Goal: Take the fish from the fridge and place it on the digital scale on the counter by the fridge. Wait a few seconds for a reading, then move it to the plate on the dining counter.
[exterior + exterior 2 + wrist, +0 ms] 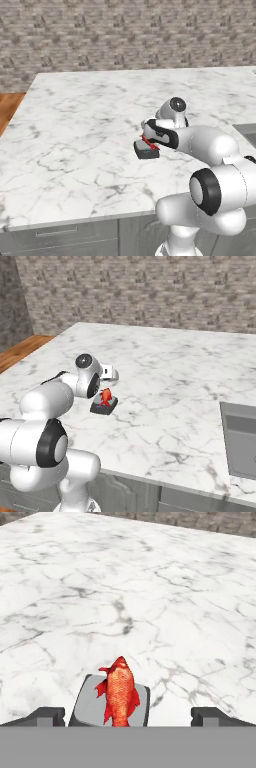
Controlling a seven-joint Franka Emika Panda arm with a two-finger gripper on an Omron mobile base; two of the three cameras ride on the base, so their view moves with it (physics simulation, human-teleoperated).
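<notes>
The red-orange fish (120, 692) lies on the dark grey digital scale (86, 708), which rests on the white marble counter (75, 130). From the base views, the fish (105, 396) sits on top of the scale (101, 407) just in front of the arm's hand. My gripper (131, 716) is open. Its fingertips (47, 715) stand wide apart on either side of the fish and do not touch it. The fridge and the plate are out of view.
A sink recess (241, 441) is cut into the counter at the right. Grey drawers (60, 234) run under the near edge. A brick wall (125, 35) stands behind, and wooden floor (9, 107) shows at the left.
</notes>
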